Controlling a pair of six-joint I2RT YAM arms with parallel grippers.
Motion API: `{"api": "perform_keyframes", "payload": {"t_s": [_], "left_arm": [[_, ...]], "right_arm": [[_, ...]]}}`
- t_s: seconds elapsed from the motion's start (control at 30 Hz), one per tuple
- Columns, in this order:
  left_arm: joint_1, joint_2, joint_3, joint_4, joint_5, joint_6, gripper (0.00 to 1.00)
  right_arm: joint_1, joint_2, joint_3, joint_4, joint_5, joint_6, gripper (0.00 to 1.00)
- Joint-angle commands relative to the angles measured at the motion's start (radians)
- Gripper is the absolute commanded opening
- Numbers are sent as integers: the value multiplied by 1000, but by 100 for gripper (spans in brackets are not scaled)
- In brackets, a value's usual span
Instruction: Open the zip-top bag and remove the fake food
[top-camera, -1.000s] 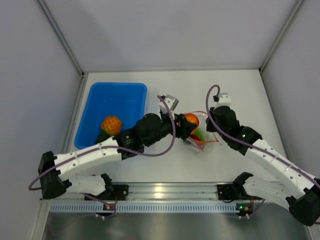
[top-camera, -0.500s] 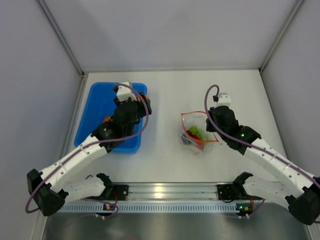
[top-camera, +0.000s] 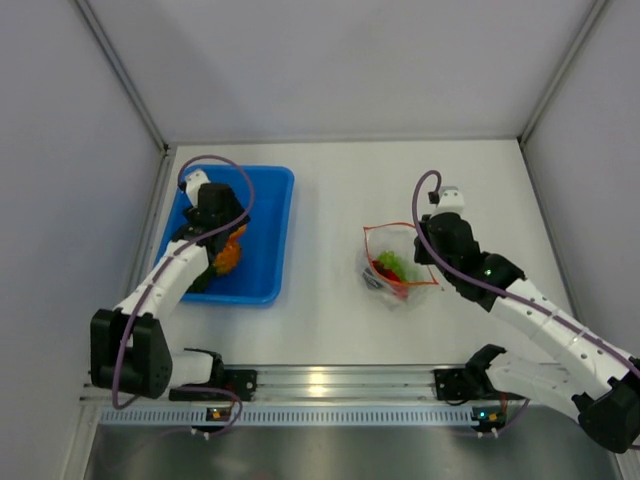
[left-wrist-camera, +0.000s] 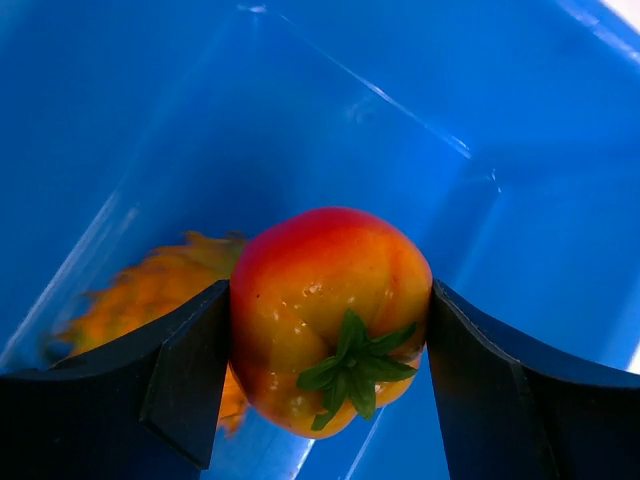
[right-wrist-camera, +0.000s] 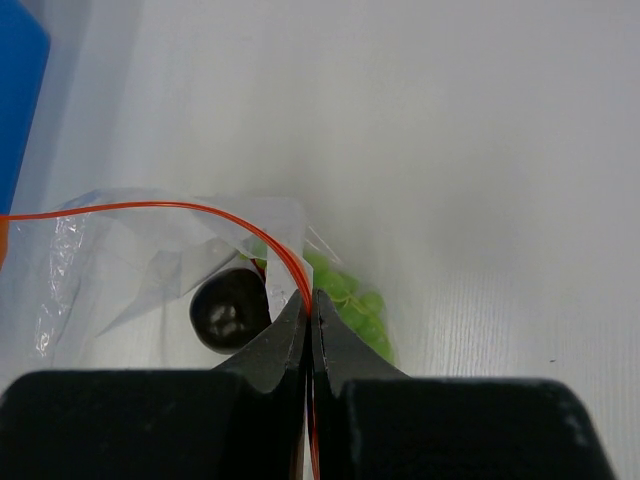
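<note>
Orange-red and glossy, the round plastic tomato (left-wrist-camera: 330, 300) is clamped between the fingers of the left gripper (left-wrist-camera: 330, 385), over the blue rectangular plastic tray (left-wrist-camera: 470, 90) at the upper left of the overhead view. Released from this height, it could well strike the orange bumpy piece (left-wrist-camera: 150, 290) beneath it and bounce over the tray wall. At centre right the clear crinkly zip-top bag (top-camera: 378, 252) lies on the table (top-camera: 330, 180), its orange zip strip (right-wrist-camera: 150, 207) pinched in the pressed-together right gripper (right-wrist-camera: 310, 320). That thin hold may slip, letting the mouth collapse over the green grapes and dark piece (right-wrist-camera: 230, 312) inside.
</note>
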Motion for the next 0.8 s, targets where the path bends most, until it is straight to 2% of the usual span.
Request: {"api": "perform_keyframes", "payload": {"t_s": [0.0, 0.03, 0.07, 0.13, 0.17, 0.3, 0.4, 0.47, 0.5, 0.53, 0.77], "left_arm": [[27, 92, 4, 22, 105, -8, 4], [28, 103, -1, 45, 116, -11, 9], [28, 111, -14, 61, 134, -12, 21], [30, 114, -30, 93, 146, -18, 27], [30, 112, -36, 102, 156, -18, 38], [30, 111, -41, 105, 162, -18, 70], [30, 102, -41, 105, 180, -11, 79], [30, 89, -36, 104, 202, 0, 81], [30, 86, -31, 104, 228, 15, 94], [31, 82, -25, 104, 243, 20, 98], [30, -16, 2, 102, 330, 41, 98]], "right_arm": [[11, -13, 32, 6, 13, 0, 0], [11, -8, 31, 6, 13, -3, 0], [11, -8, 31, 4, 13, -3, 0], [13, -5, 29, 3, 13, -6, 0], [11, -5, 29, 3, 14, -8, 0], [11, -5, 26, 6, 14, -13, 0], [11, 4, 26, 12, 8, -11, 0], [11, 10, 28, 17, 0, -10, 0], [11, 13, 29, 17, -7, -7, 0], [13, 16, 31, 18, -9, -6, 0], [11, 15, 57, 9, -33, -5, 0]]}}
